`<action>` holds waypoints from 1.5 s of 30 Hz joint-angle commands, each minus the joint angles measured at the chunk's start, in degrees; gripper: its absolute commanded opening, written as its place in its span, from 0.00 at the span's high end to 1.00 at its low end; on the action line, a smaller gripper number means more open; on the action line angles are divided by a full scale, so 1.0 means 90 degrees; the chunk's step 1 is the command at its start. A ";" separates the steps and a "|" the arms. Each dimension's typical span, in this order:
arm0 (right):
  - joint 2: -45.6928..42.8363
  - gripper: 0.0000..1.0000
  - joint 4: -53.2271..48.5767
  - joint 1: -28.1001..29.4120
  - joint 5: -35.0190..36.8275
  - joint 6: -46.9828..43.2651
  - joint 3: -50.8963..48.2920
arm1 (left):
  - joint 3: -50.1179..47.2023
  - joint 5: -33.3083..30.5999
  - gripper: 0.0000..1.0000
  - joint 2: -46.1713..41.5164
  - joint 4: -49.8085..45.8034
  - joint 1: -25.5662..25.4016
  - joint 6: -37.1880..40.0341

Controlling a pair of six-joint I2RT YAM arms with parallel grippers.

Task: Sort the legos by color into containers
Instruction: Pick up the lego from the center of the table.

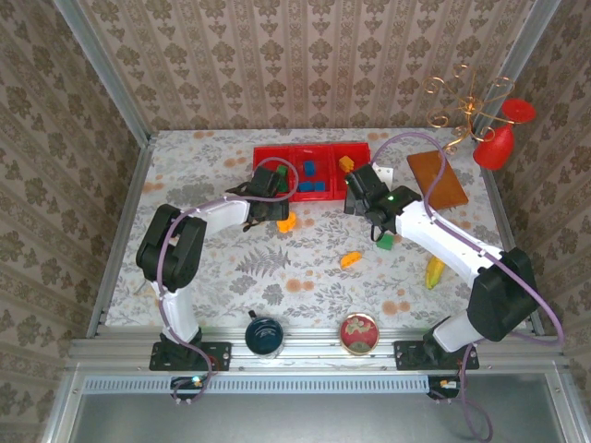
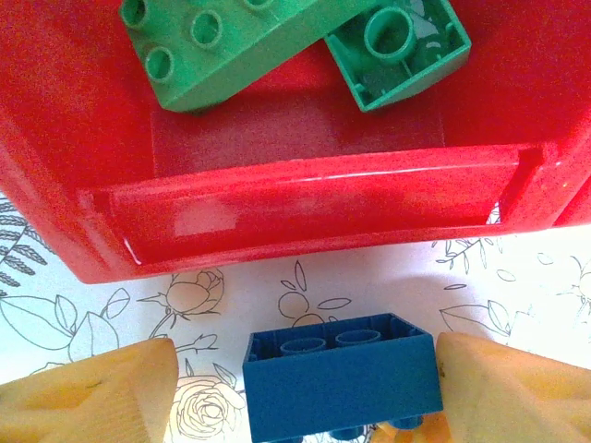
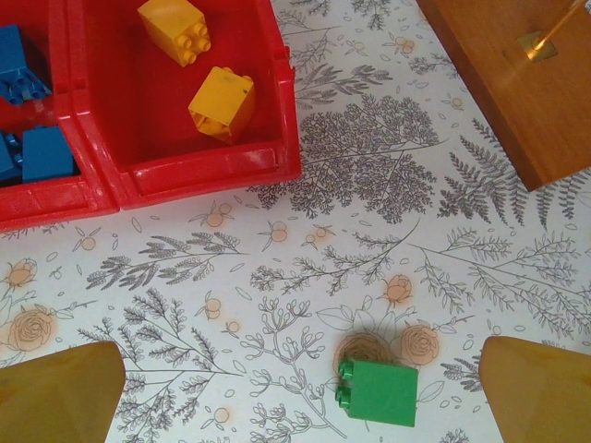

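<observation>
The left pincer (image 2: pixel 305 383) is held open over a blue brick (image 2: pixel 340 374), which seems to lie on the counter (image 2: pixel 517 277) just before the near wall of the red tray (image 2: pixel 305 198). A gap is seen at one finger (image 2: pixel 88 392), while the other looks to be touching the brick, so the brick is probably being framed for a grip by its short sides. Behind that wall the left compartment holds green bricks (image 2: pixel 222 46), so the blue one is judged to belong in the middle compartment, where blue bricks (image 3: pixel 42 152) are kept; yellow bricks (image 3: pixel 222 101) lie in the right compartment. The right pincer (image 3: pixel 295 397) is spread wide with nothing held, and a green brick (image 3: pixel 376 392) stands between its fingers, well in front of the tray's right corner, likely as the next pick. An orange brick (image 1: pixel 351 260) is left loose further from the tray. The counter is covered with a pale sheet printed with ferns and flowers, and the space is closed in by walls of brown patterned wallpaper (image 1: pixel 305 65).
</observation>
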 commanded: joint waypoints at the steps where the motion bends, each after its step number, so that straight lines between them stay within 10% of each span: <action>1: 0.0100 0.00 -0.0052 -0.0036 0.0005 0.0151 0.0045 | 0.0112 -0.0077 0.27 0.0204 -0.0047 -0.0010 -0.0101; 24: 0.0196 0.00 -0.0091 -0.0035 0.0000 0.0150 0.0235 | -0.0049 0.0175 0.56 -0.0143 0.0005 -0.0020 -0.0163; 45: 0.0064 0.00 -0.0091 -0.0035 0.0057 0.0210 0.0118 | -0.0206 0.0173 0.61 -0.0786 0.0004 -0.0111 -0.0026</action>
